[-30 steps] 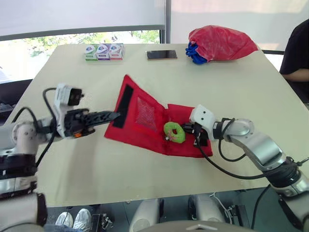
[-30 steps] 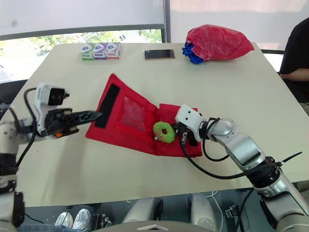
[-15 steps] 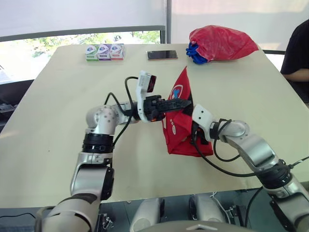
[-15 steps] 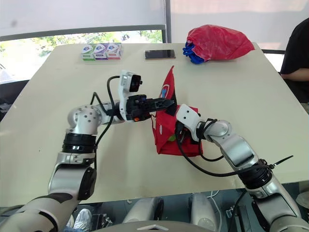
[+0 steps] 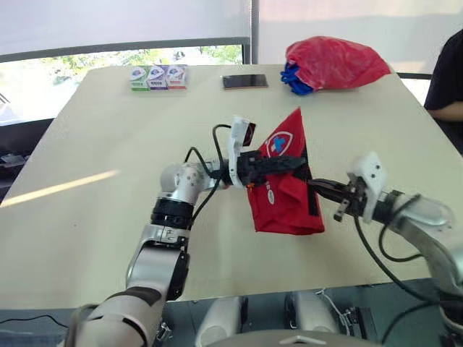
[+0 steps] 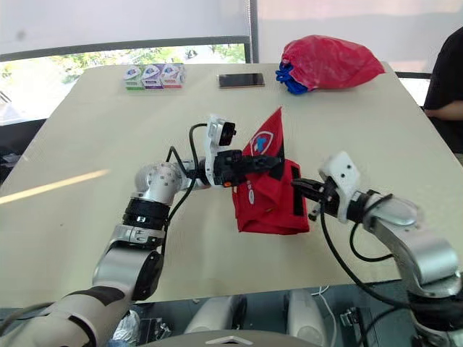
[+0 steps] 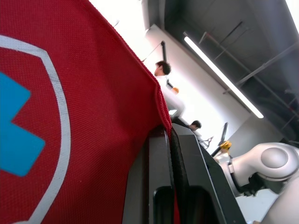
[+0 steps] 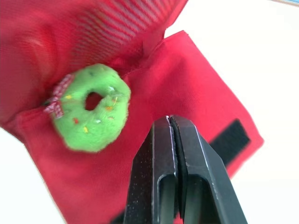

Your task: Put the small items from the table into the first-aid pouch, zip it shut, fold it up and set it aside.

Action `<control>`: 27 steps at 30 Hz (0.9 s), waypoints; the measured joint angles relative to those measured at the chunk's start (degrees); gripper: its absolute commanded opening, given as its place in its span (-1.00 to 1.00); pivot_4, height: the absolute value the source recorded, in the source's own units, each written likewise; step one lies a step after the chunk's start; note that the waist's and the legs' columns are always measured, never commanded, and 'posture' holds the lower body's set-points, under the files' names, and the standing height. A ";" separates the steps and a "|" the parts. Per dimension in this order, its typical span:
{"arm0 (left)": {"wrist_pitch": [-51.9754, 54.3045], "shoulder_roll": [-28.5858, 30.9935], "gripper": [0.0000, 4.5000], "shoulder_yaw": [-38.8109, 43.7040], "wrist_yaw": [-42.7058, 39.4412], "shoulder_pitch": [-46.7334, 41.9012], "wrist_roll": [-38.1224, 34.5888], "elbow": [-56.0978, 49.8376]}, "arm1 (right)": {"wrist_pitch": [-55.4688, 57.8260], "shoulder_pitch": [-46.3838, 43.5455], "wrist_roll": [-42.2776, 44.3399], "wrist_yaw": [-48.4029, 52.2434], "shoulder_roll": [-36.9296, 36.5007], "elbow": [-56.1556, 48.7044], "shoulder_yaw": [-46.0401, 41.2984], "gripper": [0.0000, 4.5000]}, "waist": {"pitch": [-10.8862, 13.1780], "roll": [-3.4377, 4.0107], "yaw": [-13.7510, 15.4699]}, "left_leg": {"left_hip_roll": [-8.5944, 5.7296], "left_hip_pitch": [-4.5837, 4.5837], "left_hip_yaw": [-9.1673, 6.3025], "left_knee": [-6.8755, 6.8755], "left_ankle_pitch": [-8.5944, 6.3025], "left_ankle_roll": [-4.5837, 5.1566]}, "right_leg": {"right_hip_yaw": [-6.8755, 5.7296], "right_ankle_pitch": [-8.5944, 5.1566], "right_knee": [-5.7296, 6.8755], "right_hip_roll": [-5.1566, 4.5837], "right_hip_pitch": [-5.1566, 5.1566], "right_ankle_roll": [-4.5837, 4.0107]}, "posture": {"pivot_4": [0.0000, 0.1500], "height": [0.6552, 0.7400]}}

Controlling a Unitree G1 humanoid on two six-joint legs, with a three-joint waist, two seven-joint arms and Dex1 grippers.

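The red first-aid pouch (image 5: 286, 206) is lying near the middle of the table (image 5: 101, 137), between the two arms. Its upper flap is standing up and leaning over the lower half. The flap's outer face, with a white shield and blue cross, is facing up and towards the robot's left and near side.

The left pincer (image 5: 298, 167) is reaching in from the robot's left and holding that flap up. Its fingers (image 7: 159, 177) are squeezing together on the flap's red edge, with only the cloth between them.

The right pincer (image 6: 296, 184) is sitting just beside the pouch's right edge, close to the black fastening strip. Its two fingers (image 8: 161, 154) are pressing flat against each other and holding nothing. I cannot tell whether the tips are touching the cloth.

The right wrist view is looking into the fold. A green plush ring (image 8: 91, 107) is lying there on the lower panel, tucked against the crease under the raised flap.

Along the far edge of the table, three small boxes (image 5: 153, 77) are standing in a row. A dark phone (image 5: 244, 82) is lying flat to their right. Further right, a bulging red bag (image 5: 336, 61) is resting with something blue (image 5: 291, 78) at its near-left side. A person in dark clothing (image 5: 448, 79) is showing at the right edge.
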 measured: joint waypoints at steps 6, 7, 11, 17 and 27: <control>-4.40 -0.92 -1.00 -6.46 0.93 1.12 8.49 2.66 | -0.75 11.50 7.88 6.25 -7.10 -5.19 -18.22 -0.75 | 0.02 0.04 0.92 | 0.02 0.09 -0.04 0.01 -0.01 0.01 | -0.06 -0.01 -0.04 0.01 0.18 0.01 | 1.00 1.00; -5.00 -1.21 -1.00 -6.57 1.10 1.03 9.20 3.11 | -0.37 12.21 9.42 6.71 -7.58 -5.70 -19.93 -0.66 | 0.01 0.05 0.92 | 0.04 0.10 -0.05 0.02 -0.02 0.03 | -0.07 -0.01 -0.04 0.01 0.20 0.01 | 1.00 1.00; -8.73 -3.51 -1.00 -8.17 2.11 0.97 13.26 5.17 | 2.47 12.39 18.17 6.99 -10.73 -6.76 -28.17 0.15 | 0.00 0.06 1.03 | 0.03 0.18 -0.10 0.02 -0.03 0.06 | -0.13 -0.01 -0.08 -0.03 0.36 0.01 | 1.00 1.00; -11.00 -5.25 -0.23 -8.68 1.48 0.96 15.69 6.99 | 3.54 11.89 24.03 4.18 -11.65 -7.52 -29.15 1.00 | 0.00 0.06 1.08 | 0.02 0.16 -0.16 0.02 -0.03 0.06 | -0.18 -0.01 -0.11 -0.07 0.39 0.01 | 1.00 1.00; -11.63 -6.60 0.99 -8.76 -0.81 0.60 16.67 8.22 | 2.48 16.81 24.44 3.53 -13.23 -7.95 -29.74 1.00 | -0.03 0.08 1.32 | 0.01 0.22 -0.22 0.07 -0.03 0.07 | -0.27 -0.01 -0.10 -0.06 0.53 0.04 | 1.00 1.00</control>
